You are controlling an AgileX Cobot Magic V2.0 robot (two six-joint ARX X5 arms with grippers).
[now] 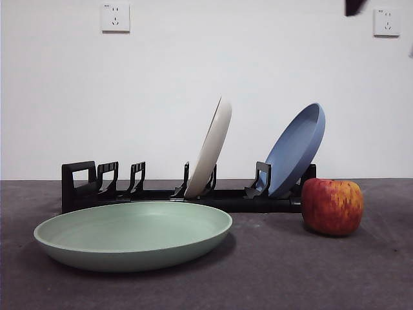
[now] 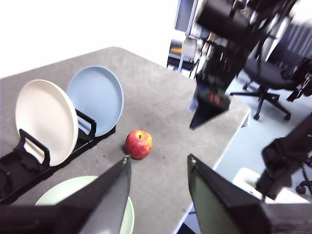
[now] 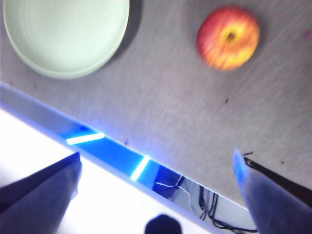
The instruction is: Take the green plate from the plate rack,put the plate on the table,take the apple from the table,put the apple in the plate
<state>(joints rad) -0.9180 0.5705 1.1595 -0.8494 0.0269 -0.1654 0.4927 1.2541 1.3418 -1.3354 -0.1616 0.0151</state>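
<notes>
The large, round, pale sage-green matte plate (image 1: pixel 133 234) already lies flat and empty on the dark grey, rough table (image 1: pixel 277 271), just in front of the long, low black plastic plate rack (image 1: pixel 187 192), so the first half of the job looks finished. The round red apple with yellow-orange streaks (image 1: pixel 332 206) sits on the table beside the rack's far end, well apart from the green plate and untouched; picking it up and setting it in the plate is what remains. In the rack, a cream-white plate (image 1: pixel 209 148) and a blue plate (image 1: pixel 297 150) lean in their slots. The right gripper (image 3: pixel 156 187) hangs high over the table's edge, its jaws spread wide and empty, with the apple and green plate both in its view below; it appears the likelier one to fetch the apple. The left gripper (image 2: pixel 158 187) is also raised, jaws partly open and holding nothing, looking down on the rack, the apple and part of the green plate.
</notes>
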